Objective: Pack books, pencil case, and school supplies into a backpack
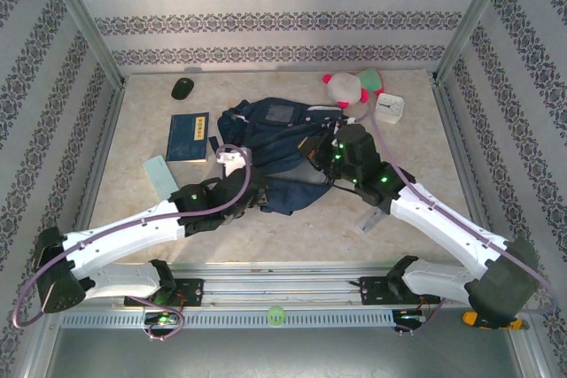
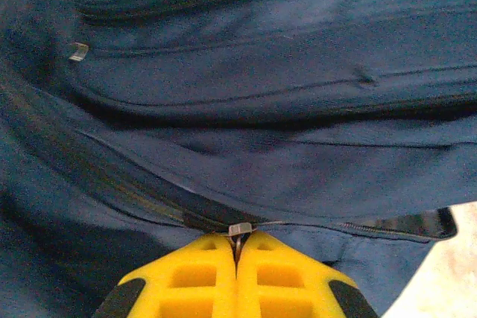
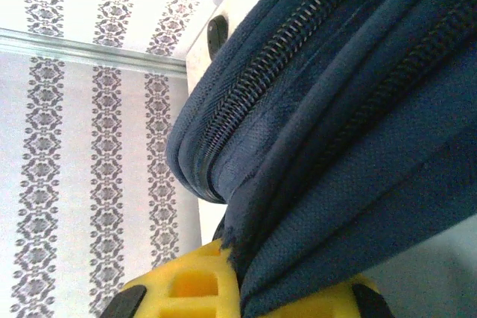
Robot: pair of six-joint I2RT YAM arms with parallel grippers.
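Observation:
The navy backpack (image 1: 279, 135) lies in the middle of the table. My left gripper (image 2: 238, 249) is shut on a small metal zipper pull (image 2: 240, 228) at the bag's near side, and its yellow fingers (image 2: 186, 277) are pressed together. My right gripper (image 3: 250, 277) is shut on a fold of the backpack's fabric (image 3: 335, 184) at the bag's right side (image 1: 312, 155). The dark navy book (image 1: 188, 136) lies flat to the left of the bag. A pale teal oblong (image 1: 160, 174) lies nearer, beside my left arm. The pencil case is out of view.
A black mouse (image 1: 182, 88) sits at the back left. A pink-and-white plush toy (image 1: 350, 88) and a white clock (image 1: 388, 109) sit at the back right. A slim pale packet (image 1: 372, 220) lies by my right forearm. Patterned walls surround the table.

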